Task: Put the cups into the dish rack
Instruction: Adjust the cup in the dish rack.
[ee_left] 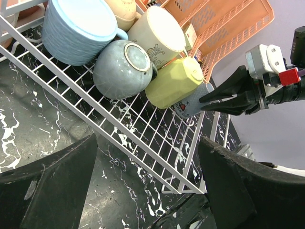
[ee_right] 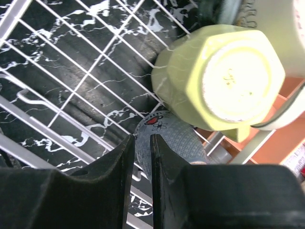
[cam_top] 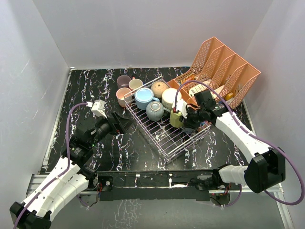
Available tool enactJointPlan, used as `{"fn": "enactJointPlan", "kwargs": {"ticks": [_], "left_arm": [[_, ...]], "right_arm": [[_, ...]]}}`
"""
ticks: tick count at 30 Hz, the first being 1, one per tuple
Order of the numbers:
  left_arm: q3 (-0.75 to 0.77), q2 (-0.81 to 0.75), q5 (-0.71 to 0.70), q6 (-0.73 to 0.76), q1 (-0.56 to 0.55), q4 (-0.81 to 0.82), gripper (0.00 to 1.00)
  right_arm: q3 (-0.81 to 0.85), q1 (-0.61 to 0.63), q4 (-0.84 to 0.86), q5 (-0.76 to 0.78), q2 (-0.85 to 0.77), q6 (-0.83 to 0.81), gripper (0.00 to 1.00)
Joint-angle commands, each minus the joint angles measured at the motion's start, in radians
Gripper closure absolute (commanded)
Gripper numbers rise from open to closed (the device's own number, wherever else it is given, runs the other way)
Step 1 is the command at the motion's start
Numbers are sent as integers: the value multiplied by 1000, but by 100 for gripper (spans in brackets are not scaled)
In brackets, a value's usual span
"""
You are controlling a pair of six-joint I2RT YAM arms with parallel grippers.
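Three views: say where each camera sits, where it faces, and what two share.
Top external: above and behind, looking down on the dish rack; both arms show.
Left wrist: on the left arm, facing across the rack toward the right gripper; left gripper open below.
Right wrist: on the right arm, facing down into the rack; fingers shut on the grey patterned mug.
Both wrist views share the yellow mug.

Overhead, wrist close-ups: same dish rack [cam_top: 167, 137]
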Motion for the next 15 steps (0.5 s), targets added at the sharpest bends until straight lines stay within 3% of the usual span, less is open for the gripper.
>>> {"fn": "enactJointPlan", "kwargs": {"ticks": [1,10,15], "left_arm": [[41,4,-1,1,4,23,16],[37,-7,-2,0,5,10,16],[32,-16,-7,0,4,8,16]], "right_arm": [[-9,-3,93,91,-2,50,77],[6,-3,112,116,20,79,77],[19,-4,76,34,-4,60,76]]}}
